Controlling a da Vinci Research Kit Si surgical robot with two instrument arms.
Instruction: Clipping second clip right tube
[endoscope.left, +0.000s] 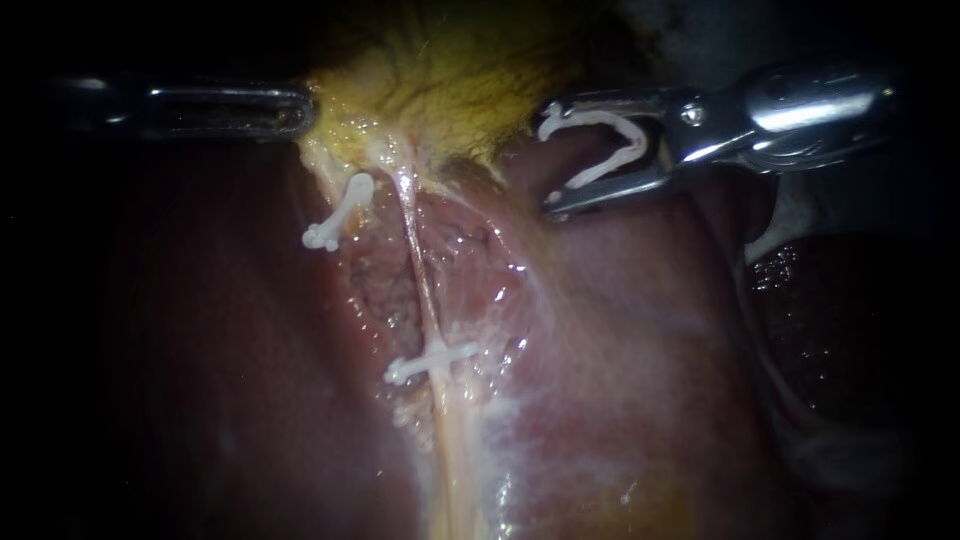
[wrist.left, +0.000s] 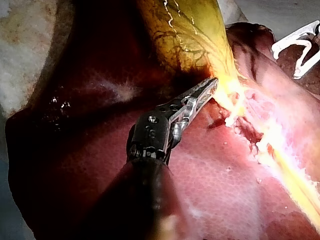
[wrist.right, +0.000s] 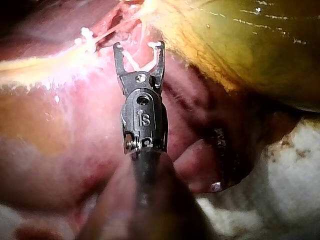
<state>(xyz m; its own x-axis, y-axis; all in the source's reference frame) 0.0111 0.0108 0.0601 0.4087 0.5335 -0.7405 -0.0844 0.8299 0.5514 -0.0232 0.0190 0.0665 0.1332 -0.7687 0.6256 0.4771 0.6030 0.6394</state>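
Observation:
The right tube (endoscope.left: 420, 270) runs as a thin pale strand down from the gallbladder (endoscope.left: 470, 80) and carries one white clip (endoscope.left: 432, 362) low on it. Another white clip (endoscope.left: 340, 210) sits on tissue to its left. My right instrument (endoscope.left: 550, 160) hangs up and to the right of the tube, apart from it, its jaws spread and holding an open white clip (endoscope.left: 632, 135) between them. That instrument (wrist.right: 139, 47) and its clip (wrist.right: 131, 60) also show in the right wrist view. My left instrument (endoscope.left: 300, 112) has its jaws shut on the gallbladder's lower edge (wrist.left: 220, 75).
Dark red liver (endoscope.left: 650, 380) lies all around the tubes, with raw pink tissue (endoscope.left: 470, 260) between the right tube and my right instrument. White gauze-like material (wrist.right: 280, 200) lies beyond the liver beside my right instrument's shaft.

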